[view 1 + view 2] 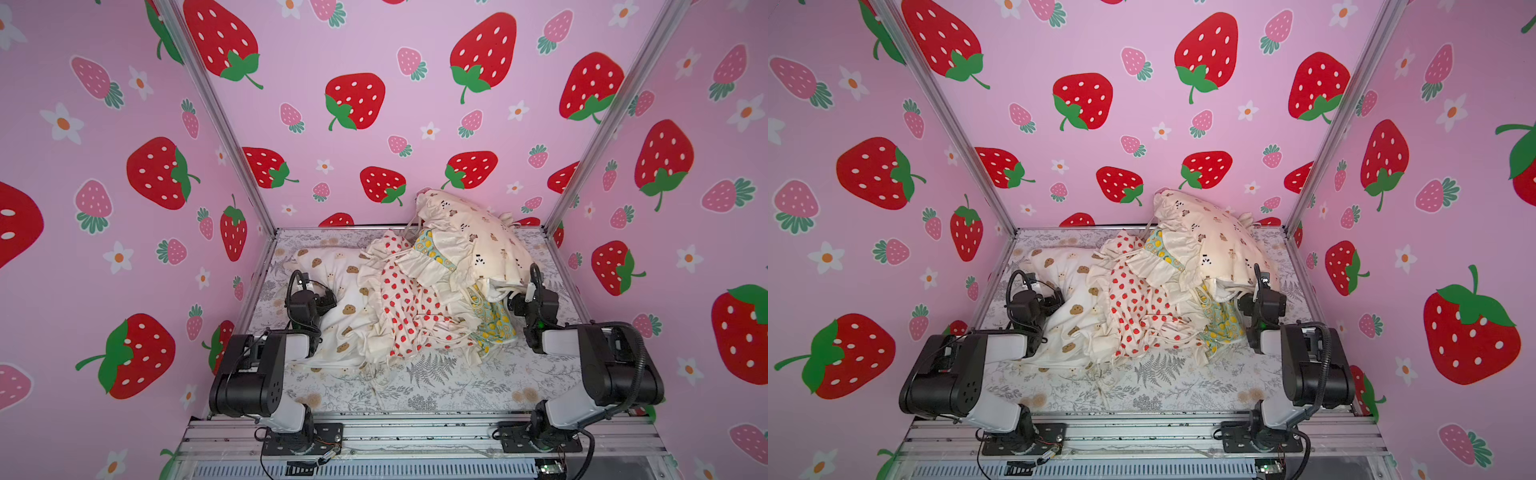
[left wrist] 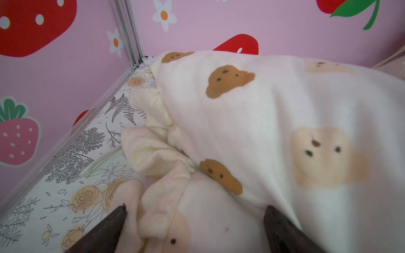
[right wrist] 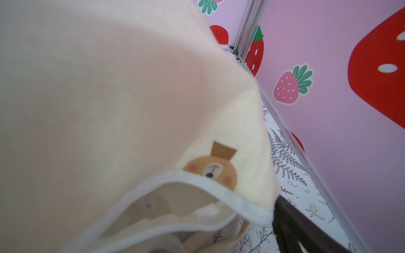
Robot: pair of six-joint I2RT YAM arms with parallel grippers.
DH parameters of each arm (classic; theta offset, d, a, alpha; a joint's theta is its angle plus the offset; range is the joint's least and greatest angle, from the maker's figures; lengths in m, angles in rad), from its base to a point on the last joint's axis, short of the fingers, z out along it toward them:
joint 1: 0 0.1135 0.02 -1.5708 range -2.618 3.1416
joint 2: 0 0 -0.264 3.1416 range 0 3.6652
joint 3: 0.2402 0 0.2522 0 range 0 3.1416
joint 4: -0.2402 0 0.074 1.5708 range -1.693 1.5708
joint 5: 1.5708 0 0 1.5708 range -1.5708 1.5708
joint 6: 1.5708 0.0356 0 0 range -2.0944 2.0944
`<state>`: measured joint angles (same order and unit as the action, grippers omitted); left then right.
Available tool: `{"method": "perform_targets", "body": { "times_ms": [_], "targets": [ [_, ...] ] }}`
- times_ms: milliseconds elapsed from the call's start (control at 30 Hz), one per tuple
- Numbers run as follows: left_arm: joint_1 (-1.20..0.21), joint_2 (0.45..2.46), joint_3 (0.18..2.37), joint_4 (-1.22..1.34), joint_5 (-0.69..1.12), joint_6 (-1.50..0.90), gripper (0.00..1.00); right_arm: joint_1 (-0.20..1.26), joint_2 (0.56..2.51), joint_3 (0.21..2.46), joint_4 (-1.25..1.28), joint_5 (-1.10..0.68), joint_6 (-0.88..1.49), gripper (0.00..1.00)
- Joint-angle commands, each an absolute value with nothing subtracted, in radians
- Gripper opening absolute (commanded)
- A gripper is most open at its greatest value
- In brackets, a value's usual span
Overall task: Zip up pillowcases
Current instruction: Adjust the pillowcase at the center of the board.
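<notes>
The pillowcases lie heaped on the fern-print sheet [image 1: 436, 374], with the strawberry-print pillowcase [image 1: 399, 299] in the middle. Left of it sprawls the cookie-print pillowcase [image 1: 340, 291]. The left gripper [image 2: 195, 210] rests against that one, its dark fingers [image 2: 114, 225] spread well apart. The cream ruffled edge [image 2: 153, 153] runs loose between them, unpinched. Right of the strawberry one, the lemon pillowcase [image 1: 494, 320] peeks out beneath the ruffled beige pillowcase [image 1: 469, 232], which is piled behind it. The right gripper [image 1: 513, 301] is tucked under the beige overhang. Only one finger [image 3: 291, 223] shows, just beside the white piped hem [image 3: 230, 195], and cloth hides the other. Its jaws look spread, clamping nothing.
</notes>
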<state>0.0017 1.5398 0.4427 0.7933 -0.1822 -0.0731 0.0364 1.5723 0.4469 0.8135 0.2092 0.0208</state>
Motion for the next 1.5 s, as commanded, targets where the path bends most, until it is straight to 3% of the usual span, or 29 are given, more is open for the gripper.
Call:
{"method": "perform_targets", "body": {
  "times_ms": [0, 1100, 1467],
  "targets": [
    [-0.008, 1.545, 0.451, 0.775, -0.156, -0.057, 0.99, 0.034, 1.572, 0.440, 0.821, 0.215, 0.005, 0.99],
    [-0.008, 1.517, 0.445, 0.767, -0.160, -0.061, 0.99, 0.040, 1.545, 0.425, 0.839, 0.224, 0.004, 1.00],
    [-0.003, 1.111, 0.432, 0.399, -0.200, -0.120, 0.99, 0.036, 1.128, 0.534, 0.210, 0.237, 0.157, 1.00]
  ]
}}
